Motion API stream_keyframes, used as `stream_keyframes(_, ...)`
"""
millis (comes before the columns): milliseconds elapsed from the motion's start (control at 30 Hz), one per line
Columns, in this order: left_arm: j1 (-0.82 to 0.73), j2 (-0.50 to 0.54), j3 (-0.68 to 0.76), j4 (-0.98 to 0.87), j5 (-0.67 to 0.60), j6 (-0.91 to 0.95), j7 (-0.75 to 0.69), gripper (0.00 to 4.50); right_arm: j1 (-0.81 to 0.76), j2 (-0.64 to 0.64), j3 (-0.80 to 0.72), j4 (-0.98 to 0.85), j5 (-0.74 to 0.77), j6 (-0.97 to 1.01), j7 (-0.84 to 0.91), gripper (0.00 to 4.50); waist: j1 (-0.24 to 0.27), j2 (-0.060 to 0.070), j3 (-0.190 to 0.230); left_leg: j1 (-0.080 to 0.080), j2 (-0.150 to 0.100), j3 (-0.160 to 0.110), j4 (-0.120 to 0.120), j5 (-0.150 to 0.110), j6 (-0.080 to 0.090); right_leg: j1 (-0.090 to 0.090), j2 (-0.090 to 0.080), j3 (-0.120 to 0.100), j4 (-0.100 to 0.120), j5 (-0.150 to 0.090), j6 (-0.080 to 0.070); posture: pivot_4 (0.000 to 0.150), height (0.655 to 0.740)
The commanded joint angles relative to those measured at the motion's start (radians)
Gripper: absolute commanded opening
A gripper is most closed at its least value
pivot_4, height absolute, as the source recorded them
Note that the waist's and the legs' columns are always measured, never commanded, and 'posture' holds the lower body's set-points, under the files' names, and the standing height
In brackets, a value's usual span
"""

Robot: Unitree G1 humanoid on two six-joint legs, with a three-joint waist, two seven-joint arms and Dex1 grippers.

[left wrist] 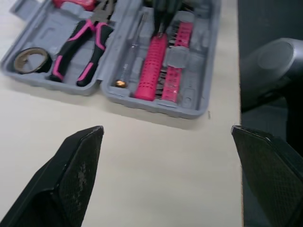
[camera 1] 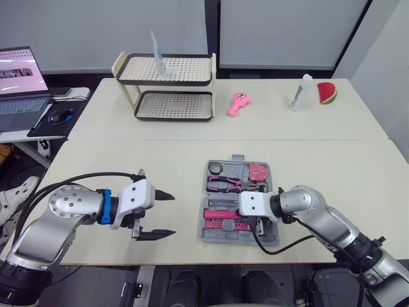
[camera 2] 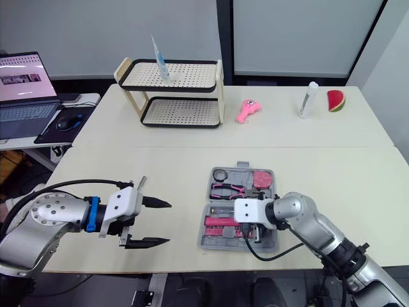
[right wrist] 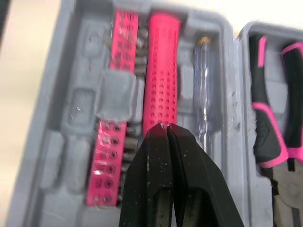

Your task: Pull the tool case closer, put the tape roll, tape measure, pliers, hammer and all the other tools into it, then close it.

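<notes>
Tool case (camera 1: pixel 215 238) is noted open near the tabletop (camera 1: pixel 128 160) front edge, tools seated inside. Right gripper (right wrist: pixel 166 126) is closed, tips on the pink handle (right wrist: pixel 162 71). Left gripper (camera 1: pixel 171 215) is held open beside the case. Risk: the handle could be nudged out of its slot, and the lid blocked.

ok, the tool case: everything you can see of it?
The tool case is grey moulded plastic, lying open and flat near the front edge of the table: two hinged trays. The far tray holds a tape roll, pink-and-black pliers and a pink tape measure; the near tray a pink dotted handle, a pink bit strip and a clear screwdriver. The right hand, fingers shut, points at that handle; contact is unclear.
</notes>
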Motion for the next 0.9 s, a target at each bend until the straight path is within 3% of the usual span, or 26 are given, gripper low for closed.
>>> stream_keyframes(33,0.053,-0.059,0.170,0.037,-0.061,0.004,0.099,4.50,0.043,-0.016,-0.205,-0.137,0.117,0.014,-0.034,0.02,0.001,0.000,0.000,0.000,0.000,0.000,0.000,0.000,0.000,0.000,0.000,0.000,0.000,0.000,0.000,0.150,0.7290)
stream_keyframes(233,0.108,-0.166,0.406,0.197,-0.094,-0.002,0.267,4.50,0.225,-0.104,-0.567,-0.196,0.264,0.004,-0.057,0.02,0.007,-0.001,0.000,0.000,-0.001,-0.001,0.000,0.000,0.000,0.002,-0.001,-0.001,-0.002,0.000,0.000,0.150,0.7290)
stream_keyframes(367,0.125,-0.204,0.542,0.366,-0.090,-0.041,0.367,4.50,0.406,-0.153,-0.819,-0.114,0.309,-0.060,-0.047,0.02,0.006,-0.001,-0.001,0.000,-0.001,0.000,0.000,0.000,0.000,0.002,-0.001,-0.001,-0.002,0.000,0.000,0.150,0.7290)
stream_keyframes(467,0.180,-0.224,0.620,0.494,-0.086,-0.076,0.405,4.50,0.563,-0.110,-0.952,-0.027,0.327,-0.145,-0.066,0.02,0.005,-0.003,-0.002,0.001,-0.001,0.000,-0.001,0.000,0.000,0.003,-0.001,-0.001,-0.002,0.000,0.000,0.150,0.7290)
stream_keyframes(667,0.248,-0.284,0.695,0.611,-0.104,-0.121,0.475,4.50,0.708,-0.010,-1.001,0.098,0.311,-0.271,-0.163,0.02,0.000,-0.004,-0.003,0.007,0.000,0.003,-0.003,0.000,0.000,0.005,-0.005,0.002,-0.002,0.000,0.000,0.150,0.7290)
stream_keyframes(900,0.338,-0.317,0.681,0.604,-0.104,-0.146,0.473,4.50,0.754,-0.010,-0.983,0.152,0.329,-0.335,-0.177,1.31,0.002,-0.005,-0.004,0.014,0.000,0.004,-0.005,0.000,0.000,0.012,-0.006,0.004,-0.005,0.000,0.000,0.150,0.7290)
